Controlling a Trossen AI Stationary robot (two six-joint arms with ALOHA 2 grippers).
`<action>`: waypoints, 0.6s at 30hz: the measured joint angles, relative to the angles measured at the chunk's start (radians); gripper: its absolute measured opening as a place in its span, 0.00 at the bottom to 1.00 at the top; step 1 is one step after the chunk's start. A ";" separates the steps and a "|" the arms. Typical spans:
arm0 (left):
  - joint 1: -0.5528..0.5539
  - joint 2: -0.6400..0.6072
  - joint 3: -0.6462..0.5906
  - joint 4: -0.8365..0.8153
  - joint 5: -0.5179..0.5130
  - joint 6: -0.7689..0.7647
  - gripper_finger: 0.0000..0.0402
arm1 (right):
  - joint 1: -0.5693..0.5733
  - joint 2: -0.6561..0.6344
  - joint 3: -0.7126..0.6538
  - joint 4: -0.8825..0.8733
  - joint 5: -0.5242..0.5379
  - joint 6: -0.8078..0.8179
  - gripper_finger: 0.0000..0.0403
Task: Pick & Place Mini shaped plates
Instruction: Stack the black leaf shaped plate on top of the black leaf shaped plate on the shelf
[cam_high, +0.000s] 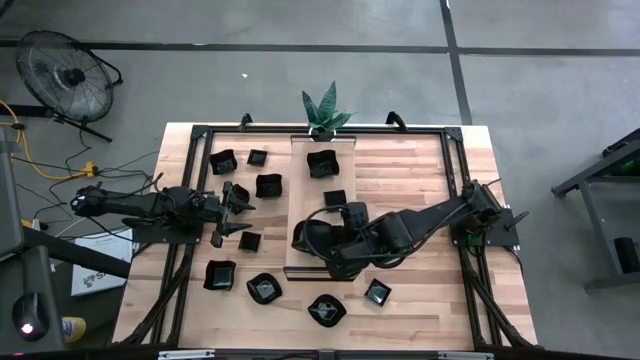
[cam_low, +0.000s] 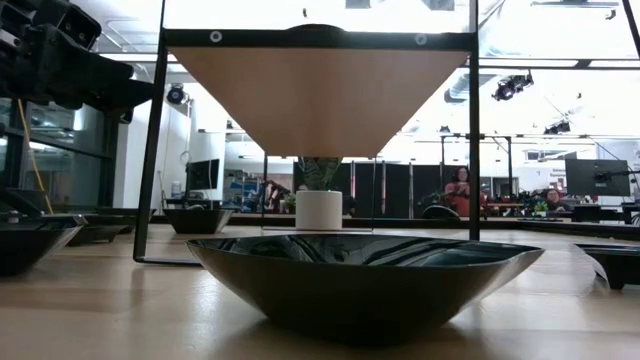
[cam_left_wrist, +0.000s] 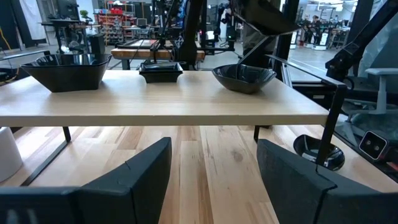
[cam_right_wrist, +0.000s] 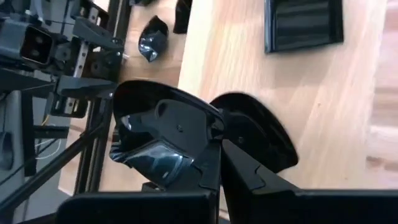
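- Two dark arms are reaching over the pale wooden bench (cam_high: 420, 290), one from each side, inside a black frame (cam_high: 455, 170) running along its edges.
- Lying lengthwise down the bench's middle is a long raised wooden board (cam_high: 340, 160), with a potted plant (cam_high: 325, 110) standing at its far end.
- Hovering over the board's near-left part, the right gripper (cam_right_wrist: 214, 158) is clenching the rim of a glossy black plate (cam_right_wrist: 155, 140), which is hanging tilted just above the wood.
- Hovering just off the board's left edge, the left gripper (cam_high: 232, 210) is standing released, holding nothing; bare wood is showing between its fingers (cam_left_wrist: 134, 180).
- Several mini shaped plates are sitting on the board, including a square plate (cam_high: 322, 163) near the plant.
- Others are scattered left of the board (cam_high: 222, 160) and along the bench's near edge (cam_high: 327, 310), well apart from one another, leaving open wood between them.
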 joint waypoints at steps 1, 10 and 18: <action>0.000 0.000 0.000 0.000 0.000 0.000 0.58 | 0.000 0.000 0.000 0.002 -0.009 0.008 0.00; 0.000 0.000 0.000 0.000 0.000 0.000 0.58 | -0.015 -0.051 0.000 -0.148 -0.062 0.062 0.00; 0.000 0.000 0.000 0.000 0.000 0.000 0.58 | -0.048 -0.062 0.000 -0.218 -0.093 0.073 0.00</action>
